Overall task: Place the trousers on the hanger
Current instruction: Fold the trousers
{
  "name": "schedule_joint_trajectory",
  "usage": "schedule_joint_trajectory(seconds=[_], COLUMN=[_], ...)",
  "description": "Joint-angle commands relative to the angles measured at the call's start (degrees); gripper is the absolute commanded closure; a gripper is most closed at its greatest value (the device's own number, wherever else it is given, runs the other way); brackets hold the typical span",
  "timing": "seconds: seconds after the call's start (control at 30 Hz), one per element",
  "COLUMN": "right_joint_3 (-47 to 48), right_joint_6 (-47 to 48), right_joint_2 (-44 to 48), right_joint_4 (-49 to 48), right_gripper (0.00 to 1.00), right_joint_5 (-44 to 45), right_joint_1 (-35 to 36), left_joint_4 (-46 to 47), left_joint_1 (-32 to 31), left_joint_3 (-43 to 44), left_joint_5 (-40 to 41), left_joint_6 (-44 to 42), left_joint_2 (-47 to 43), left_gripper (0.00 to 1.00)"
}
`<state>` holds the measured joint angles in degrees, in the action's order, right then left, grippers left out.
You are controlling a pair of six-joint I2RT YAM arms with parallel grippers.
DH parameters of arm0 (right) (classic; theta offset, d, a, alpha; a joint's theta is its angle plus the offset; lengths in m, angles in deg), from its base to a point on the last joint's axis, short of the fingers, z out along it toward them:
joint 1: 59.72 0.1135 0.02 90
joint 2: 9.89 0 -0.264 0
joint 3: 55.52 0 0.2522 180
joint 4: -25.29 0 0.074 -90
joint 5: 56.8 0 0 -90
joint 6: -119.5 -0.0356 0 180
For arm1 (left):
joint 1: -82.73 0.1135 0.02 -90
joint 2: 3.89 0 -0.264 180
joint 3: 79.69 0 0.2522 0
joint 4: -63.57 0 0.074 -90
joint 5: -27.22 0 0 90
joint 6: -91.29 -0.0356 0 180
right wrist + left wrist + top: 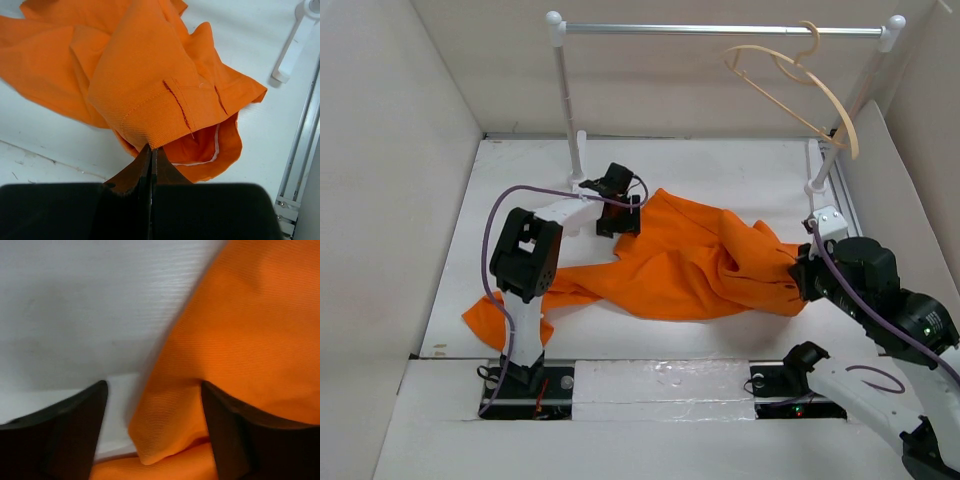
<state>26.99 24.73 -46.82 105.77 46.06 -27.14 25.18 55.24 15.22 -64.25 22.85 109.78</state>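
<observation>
The orange trousers [690, 262] lie crumpled across the middle of the table, one leg trailing to the near left. My right gripper [800, 272] is shut on the waistband edge at their right end; in the right wrist view [151, 148] the jaws pinch the fabric [145, 85] and hold it high above the table. My left gripper [618, 218] is open at the trousers' upper left edge; in the left wrist view [154, 405] a fold of orange cloth [240, 340] lies between the spread fingers [75, 430]. The pale wooden hanger [800, 90] hangs tilted from the rail at back right.
A silver rail [720, 30] on two white posts [568, 110] spans the back. White walls enclose the table [740, 170] left, back and right. A white post foot [295, 45] and a metal track [300, 150] lie right of the trousers.
</observation>
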Motion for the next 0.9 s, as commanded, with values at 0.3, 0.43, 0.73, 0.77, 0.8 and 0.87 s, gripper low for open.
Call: schedule_joint_trajectory(seconds=[0.3,0.43,0.73,0.77,0.8,0.87], right_joint_3=[6.39,11.83,10.29,6.70,2.66,-9.12], right_joint_6=[2.92,6.70,8.48,7.25,5.15,4.86], right_joint_2=[0.02,-2.00,-4.38,-3.77,-3.16,-1.66], right_joint_4=[-6.42,-7.21,-4.07,-2.83,-2.13,-3.26], right_gripper=[1.00,1.00,1.00,1.00,1.00,1.00], right_joint_5=[4.80,3.66,-9.95,-11.70,-12.33,-16.82], right_joint_1=[0.12,0.12,0.12,0.12,0.12,0.12], left_joint_4=[3.88,0.20,-4.48,-3.95,-3.59,-1.66], left_joint_1=[9.26,18.75,25.99,25.99,26.95,27.49], left_joint_3=[0.50,4.28,5.01,0.38,-1.93,-8.88], left_joint_5=[-7.13,-6.61,12.26,14.55,17.62,20.19], left_joint_6=[3.31,4.36,2.61,2.61,2.52,2.87], left_joint_2=[-18.60,-31.64,-49.32,-51.42,-52.05,-52.06], left_gripper=[1.00,1.00,1.00,1.00,1.00,1.00])
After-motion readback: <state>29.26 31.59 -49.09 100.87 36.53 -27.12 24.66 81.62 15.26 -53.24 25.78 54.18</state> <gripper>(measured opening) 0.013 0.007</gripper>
